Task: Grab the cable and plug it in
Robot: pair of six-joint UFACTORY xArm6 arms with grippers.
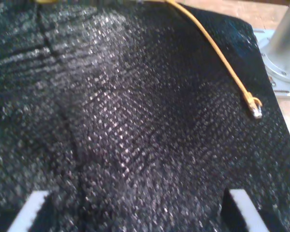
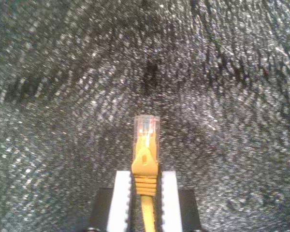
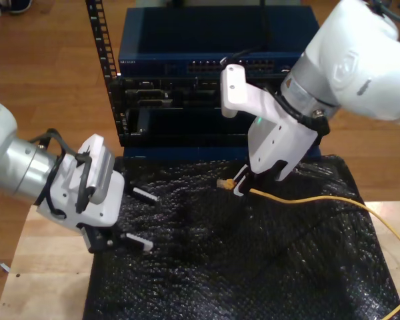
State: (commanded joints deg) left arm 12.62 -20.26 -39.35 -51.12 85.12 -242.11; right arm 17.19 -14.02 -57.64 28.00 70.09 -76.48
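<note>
The yellow-orange cable (image 2: 145,159) has its boot clamped between the white pads of my second gripper (image 2: 145,181), and its clear plug (image 2: 146,124) sticks out past the fingertips over the black mat. In the exterior view, my second gripper (image 3: 239,189) holds that plug end (image 3: 223,183) above the mat's middle, while the cable (image 3: 320,199) trails off to that view's right. My first gripper (image 3: 145,220) hovers open at the exterior view's left with nothing between its fingers. Beyond my first gripper (image 1: 137,210), a yellow-orange cable (image 1: 217,53) ending in a clear plug (image 1: 256,112) lies on the mat.
Black bubble-wrap mat (image 3: 207,280) covers the wooden table (image 3: 33,267). Behind it stands a rack with a blue network switch (image 3: 187,47) showing a row of ports (image 3: 233,67), and dark equipment (image 3: 173,100) below. A silver arm base (image 1: 285,48) stands at the mat's edge.
</note>
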